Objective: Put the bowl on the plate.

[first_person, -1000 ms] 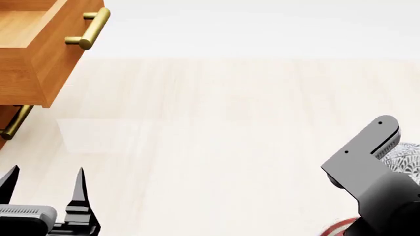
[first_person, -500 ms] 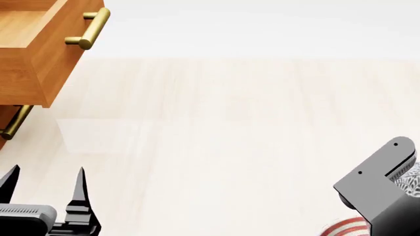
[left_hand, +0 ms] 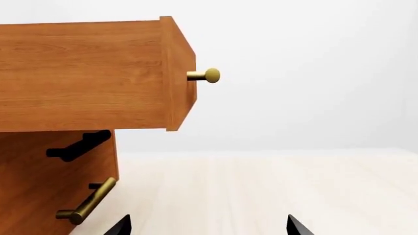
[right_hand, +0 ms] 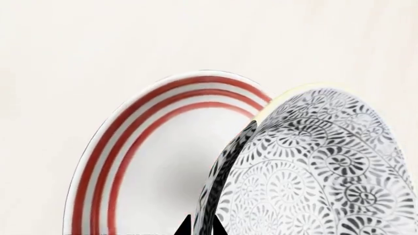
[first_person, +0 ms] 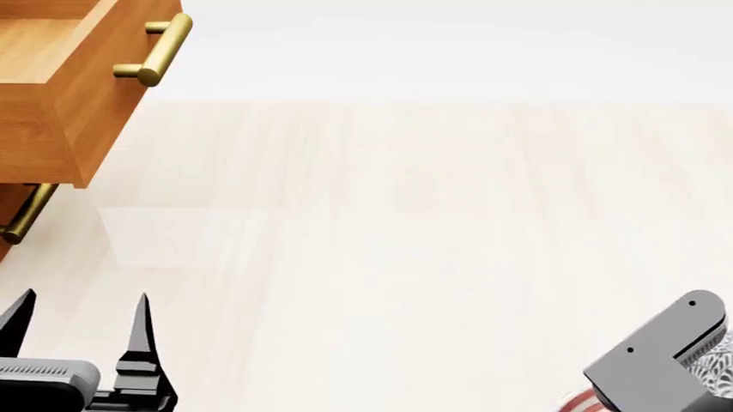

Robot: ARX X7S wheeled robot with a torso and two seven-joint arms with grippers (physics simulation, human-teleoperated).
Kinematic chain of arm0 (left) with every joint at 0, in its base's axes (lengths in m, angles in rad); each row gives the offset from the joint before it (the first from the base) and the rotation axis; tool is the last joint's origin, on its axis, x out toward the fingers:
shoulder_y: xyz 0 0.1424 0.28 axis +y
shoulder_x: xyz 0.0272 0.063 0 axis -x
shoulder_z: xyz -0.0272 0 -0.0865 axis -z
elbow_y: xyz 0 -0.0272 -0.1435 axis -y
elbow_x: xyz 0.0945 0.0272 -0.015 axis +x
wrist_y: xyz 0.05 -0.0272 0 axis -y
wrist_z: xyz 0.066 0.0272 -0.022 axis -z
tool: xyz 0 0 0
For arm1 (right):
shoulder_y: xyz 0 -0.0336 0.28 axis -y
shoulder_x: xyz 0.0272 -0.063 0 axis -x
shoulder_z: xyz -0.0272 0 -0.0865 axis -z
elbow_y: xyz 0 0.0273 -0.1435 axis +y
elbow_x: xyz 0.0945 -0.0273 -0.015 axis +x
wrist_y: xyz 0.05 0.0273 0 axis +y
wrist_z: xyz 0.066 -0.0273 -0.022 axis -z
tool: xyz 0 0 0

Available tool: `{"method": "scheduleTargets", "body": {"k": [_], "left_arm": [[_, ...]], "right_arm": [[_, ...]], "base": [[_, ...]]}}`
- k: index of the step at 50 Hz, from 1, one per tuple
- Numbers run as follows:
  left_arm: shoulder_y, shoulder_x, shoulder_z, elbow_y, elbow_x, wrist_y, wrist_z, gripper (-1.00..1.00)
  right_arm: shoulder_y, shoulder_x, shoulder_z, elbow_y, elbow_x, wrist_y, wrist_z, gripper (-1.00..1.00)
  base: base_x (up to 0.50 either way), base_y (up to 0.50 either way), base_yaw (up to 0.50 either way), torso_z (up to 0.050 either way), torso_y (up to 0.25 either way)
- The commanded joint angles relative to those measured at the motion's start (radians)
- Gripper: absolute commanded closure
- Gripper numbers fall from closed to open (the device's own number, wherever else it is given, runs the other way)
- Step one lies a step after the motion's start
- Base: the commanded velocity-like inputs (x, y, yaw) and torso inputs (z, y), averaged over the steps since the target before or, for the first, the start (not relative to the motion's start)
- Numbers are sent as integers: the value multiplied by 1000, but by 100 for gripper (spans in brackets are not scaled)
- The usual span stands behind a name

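Right wrist camera gives the close look: the right gripper (right_hand: 201, 226) pinches the wall of the bowl (right_hand: 313, 166), which hangs tilted over the plate (right_hand: 153, 161). The head view catches only slivers of both at five o'clock. At seven o'clock the left gripper (first_person: 78, 319) sits spread and empty, near the drawer (left_hand: 98, 76).

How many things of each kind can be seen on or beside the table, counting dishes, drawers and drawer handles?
Bowls: 1, the patterned bowl
Plates: 1, the red-ringed plate
Open drawers: 1, the wooden drawer
Drawer handles: 3, upper handle, dark middle handle and lower handle
Total: 6
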Motion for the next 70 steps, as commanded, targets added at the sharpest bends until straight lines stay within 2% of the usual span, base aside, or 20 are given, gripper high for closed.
{"method": "scheduleTargets", "body": {"k": [1, 22, 50, 70], "left_arm": [[1, -3, 1, -3, -2, 5, -1, -100], [-8, -3, 12, -18, 3, 10, -3, -100], [-4, -5, 21, -24, 4, 24, -7, -100], [-1, -9, 24, -29, 3, 31, -10, -100]], "right_arm": [[-22, 16, -3, -9, -28, -34, 2, 100], [-67, 9, -7, 10, -116, -121, -72, 100], [-118, 61, -12, -12, -104, -178, -57, 100], [-155, 44, -22, 5, -138, -229, -86, 100]], "base": [[0, 0, 0, 0, 0], [0, 0, 0, 0, 0], [0, 0, 0, 0, 0], [0, 0, 0, 1, 1]]}}
